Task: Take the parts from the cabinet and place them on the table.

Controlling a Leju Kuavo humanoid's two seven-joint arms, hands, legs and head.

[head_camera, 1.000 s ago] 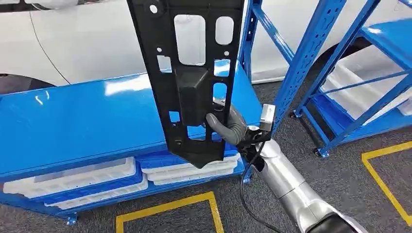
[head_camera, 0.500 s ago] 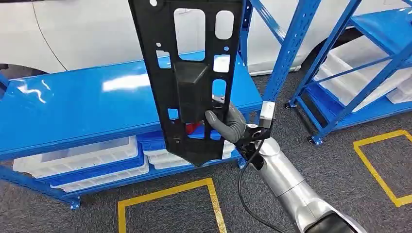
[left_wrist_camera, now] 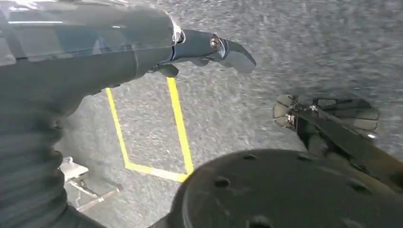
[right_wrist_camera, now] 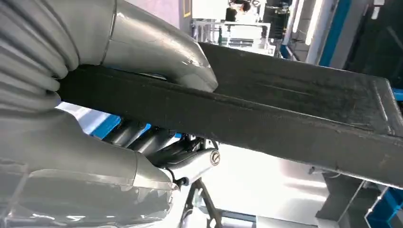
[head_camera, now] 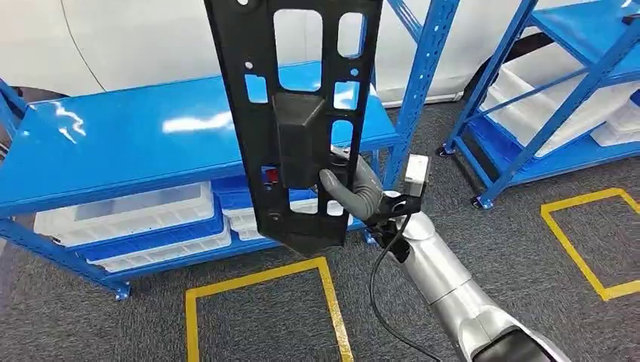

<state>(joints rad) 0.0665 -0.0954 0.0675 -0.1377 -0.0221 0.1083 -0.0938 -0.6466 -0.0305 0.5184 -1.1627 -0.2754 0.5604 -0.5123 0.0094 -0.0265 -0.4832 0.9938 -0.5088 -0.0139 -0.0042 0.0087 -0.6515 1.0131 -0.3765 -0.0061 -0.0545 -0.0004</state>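
Note:
A long black plastic panel (head_camera: 298,143) with several cut-out windows stands upright in front of me, its top cut off by the picture's edge. My right hand (head_camera: 351,188) grips it near the lower end, the thumb hooked over its front and the other fingers behind. In the right wrist view the thumb (right_wrist_camera: 157,47) presses on the panel's edge (right_wrist_camera: 285,118) with the darker fingers under it. My left hand (left_wrist_camera: 95,52) hangs over grey carpet and holds nothing.
A blue shelf rack (head_camera: 136,143) stands behind the panel, with white trays (head_camera: 136,219) on its lower level and a blue post (head_camera: 419,83) at its right end. A second blue rack (head_camera: 573,60) stands at the right. Yellow tape squares (head_camera: 256,275) mark the carpet.
The whole view has shifted: the rack and floor marks sit higher and smaller, so the camera has moved back. The panel stays in my right hand as before.

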